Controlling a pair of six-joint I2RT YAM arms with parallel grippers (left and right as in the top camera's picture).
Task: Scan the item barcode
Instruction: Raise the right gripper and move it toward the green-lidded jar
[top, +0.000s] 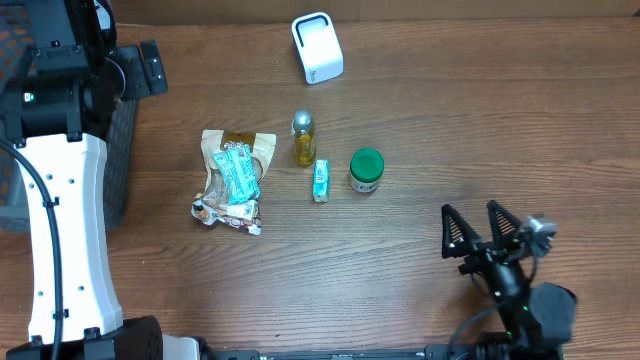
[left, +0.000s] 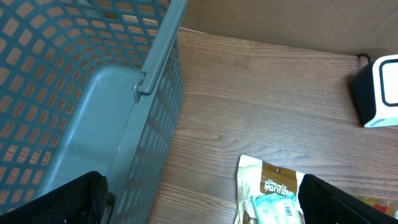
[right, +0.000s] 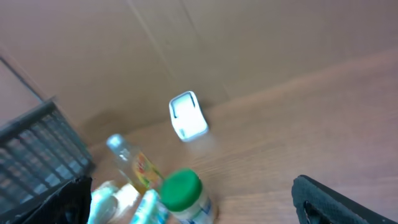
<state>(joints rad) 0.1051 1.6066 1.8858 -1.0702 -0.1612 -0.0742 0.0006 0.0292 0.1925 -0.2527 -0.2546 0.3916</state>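
Left jaws: my left gripper stands spread wide and holds nothing. Its two black fingers sit in the bottom corners of my left wrist view.
Right jaws: my right gripper is also fully spread and empty, raised over bare wood, well apart from the items.
Items: the snack pouch, bottle, small teal box and green-lidded jar lie grouped mid-table. The box is between bottle and jar.
Scanner: the white scanner stands at the far edge, apart from the group.
Overhead alone: it shows all four items at once, and my right fingers pointing towards them.
Left wrist alone: close grey-blue basket mesh and rim, just beside the pouch's top edge. The bottle is partly in at the lower right edge; the box and jar are out of this frame.
Right wrist alone: a blurred, tilted look. The jar's lid is nearest, the bottle is upright behind it, and a plain brown wall rises behind the scanner.
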